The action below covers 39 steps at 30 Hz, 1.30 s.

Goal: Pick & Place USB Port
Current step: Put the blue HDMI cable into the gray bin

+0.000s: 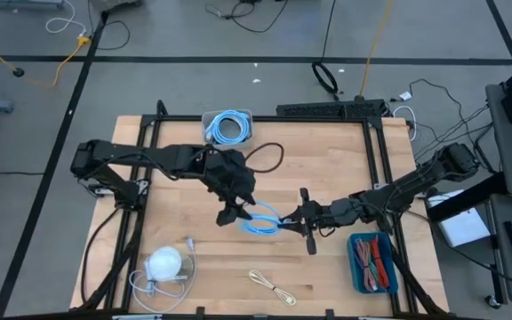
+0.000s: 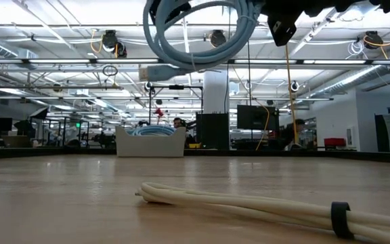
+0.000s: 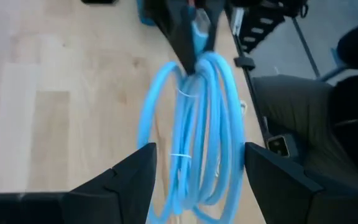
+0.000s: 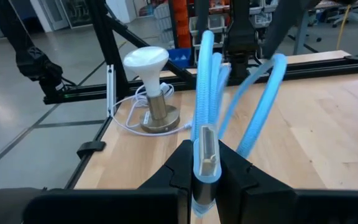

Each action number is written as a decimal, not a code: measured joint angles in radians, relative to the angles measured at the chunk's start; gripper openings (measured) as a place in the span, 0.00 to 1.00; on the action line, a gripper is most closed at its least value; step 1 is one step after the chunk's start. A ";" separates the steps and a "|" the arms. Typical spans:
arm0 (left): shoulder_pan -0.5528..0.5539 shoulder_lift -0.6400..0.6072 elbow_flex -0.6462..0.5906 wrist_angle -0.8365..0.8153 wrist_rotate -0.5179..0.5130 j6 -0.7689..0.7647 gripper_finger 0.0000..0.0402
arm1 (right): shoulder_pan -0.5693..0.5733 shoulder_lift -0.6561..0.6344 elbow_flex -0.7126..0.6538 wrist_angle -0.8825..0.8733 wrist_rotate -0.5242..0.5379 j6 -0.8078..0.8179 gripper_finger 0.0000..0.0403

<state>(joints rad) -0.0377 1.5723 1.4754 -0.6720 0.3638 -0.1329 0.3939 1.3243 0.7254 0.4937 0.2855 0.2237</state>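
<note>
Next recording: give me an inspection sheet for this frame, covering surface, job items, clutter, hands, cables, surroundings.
Surface: wooden table, bare in the middle.
Job's things: blue cable coil held above the table; white bin at the far edge holds another blue coil.
Clutter: lamp, cream cable, blue tray of red and green pieces.
Hands: right hand shut on the coil; left hand open, its fingers either side of the coil.
Cables: lamp cord loops beside the lamp; black cables on the floor.
Surroundings: open workshop, desks, monitors.
</note>
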 joint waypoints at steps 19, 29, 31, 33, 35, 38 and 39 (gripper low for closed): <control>0.031 -0.036 -0.001 -0.044 0.050 0.007 0.61 | 0.001 0.000 0.000 0.001 -0.004 0.000 0.06; -0.017 0.059 -0.001 -0.005 0.133 -0.031 0.61 | 0.000 0.000 0.001 -0.019 0.002 -0.008 0.06; -0.026 0.063 -0.001 -0.004 0.135 -0.038 0.61 | -0.005 0.000 0.001 -0.025 0.002 -0.007 0.06; -0.037 0.063 -0.001 -0.001 0.131 -0.047 0.61 | -0.010 0.000 0.001 -0.030 0.003 -0.004 0.06; -0.049 0.063 -0.001 0.025 0.122 -0.062 0.61 | -0.014 0.000 0.001 -0.030 0.002 -0.003 0.06; -0.064 0.063 -0.001 0.040 0.087 -0.072 0.61 | -0.016 0.000 0.001 -0.030 0.007 -0.003 0.06; -0.067 0.063 -0.001 0.040 0.071 -0.072 0.61 | -0.016 0.000 0.001 -0.030 0.016 -0.003 0.06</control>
<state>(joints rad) -0.1049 1.6352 1.4746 -0.6322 0.4352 -0.2050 0.3782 1.3243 0.7262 0.4637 0.3013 0.2211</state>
